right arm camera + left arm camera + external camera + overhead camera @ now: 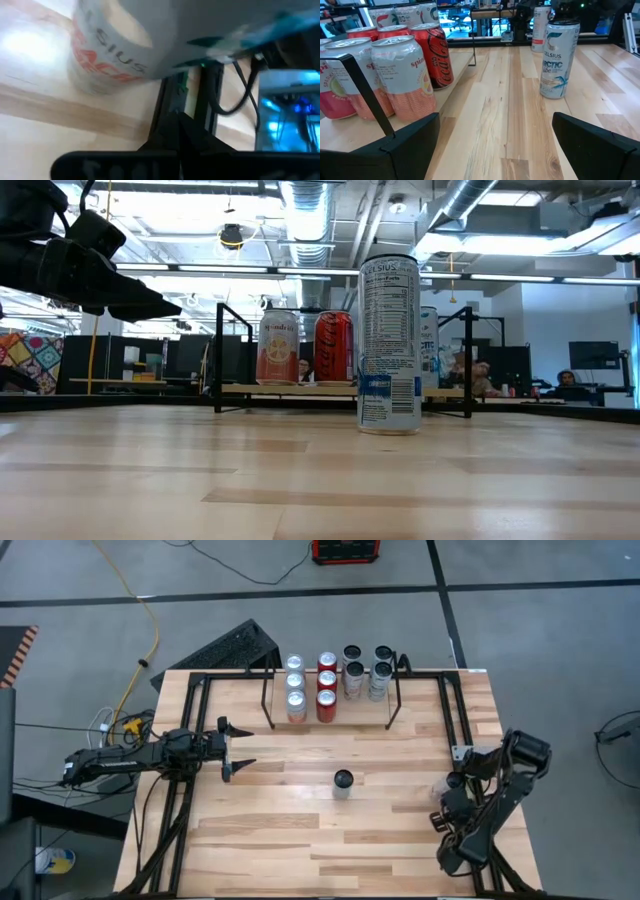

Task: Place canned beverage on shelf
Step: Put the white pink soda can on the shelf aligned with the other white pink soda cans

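High view: I see the white can (343, 783) upright mid-table, well short of the shelf (333, 721) with its rows of cans at the far edge. My left gripper (236, 747) hovers wide open and empty to its left. My right gripper (446, 808) is shut, empty, near the right edge.

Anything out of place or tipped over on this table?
Possibly: a white can beside the shut right gripper, near the table's right edge, may be tipping; its tilt is unclear. The other loose can stands upright.
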`<action>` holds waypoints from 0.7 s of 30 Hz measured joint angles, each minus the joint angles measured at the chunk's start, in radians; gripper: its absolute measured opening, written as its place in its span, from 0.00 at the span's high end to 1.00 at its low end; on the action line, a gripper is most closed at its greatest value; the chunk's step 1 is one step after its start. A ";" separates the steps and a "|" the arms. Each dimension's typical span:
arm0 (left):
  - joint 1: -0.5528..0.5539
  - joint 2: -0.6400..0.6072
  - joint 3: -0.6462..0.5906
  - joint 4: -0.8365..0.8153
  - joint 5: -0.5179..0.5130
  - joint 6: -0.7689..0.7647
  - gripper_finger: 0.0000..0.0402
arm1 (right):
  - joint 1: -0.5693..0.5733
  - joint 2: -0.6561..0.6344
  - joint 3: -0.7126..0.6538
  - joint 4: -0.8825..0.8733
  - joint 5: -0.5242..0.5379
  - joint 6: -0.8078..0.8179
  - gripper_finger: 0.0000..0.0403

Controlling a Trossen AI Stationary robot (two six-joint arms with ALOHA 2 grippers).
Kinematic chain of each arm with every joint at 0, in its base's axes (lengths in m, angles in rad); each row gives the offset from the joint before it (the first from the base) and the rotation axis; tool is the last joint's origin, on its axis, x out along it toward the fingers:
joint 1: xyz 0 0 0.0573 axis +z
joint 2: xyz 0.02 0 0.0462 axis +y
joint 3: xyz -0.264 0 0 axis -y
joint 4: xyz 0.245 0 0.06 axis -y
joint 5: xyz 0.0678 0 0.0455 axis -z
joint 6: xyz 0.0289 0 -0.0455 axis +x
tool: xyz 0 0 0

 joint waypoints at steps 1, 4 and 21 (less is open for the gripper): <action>0.000 0.000 0.000 0.000 0.000 0.000 0.07 | 0.004 0.011 -0.004 0.004 0.019 -0.003 0.96; 0.000 0.000 0.000 0.000 0.000 0.000 0.07 | 0.006 0.035 -0.005 0.004 0.065 -0.011 0.96; 0.000 0.000 0.000 0.000 0.000 0.000 0.07 | -0.060 0.070 -0.005 0.023 0.362 -0.074 0.96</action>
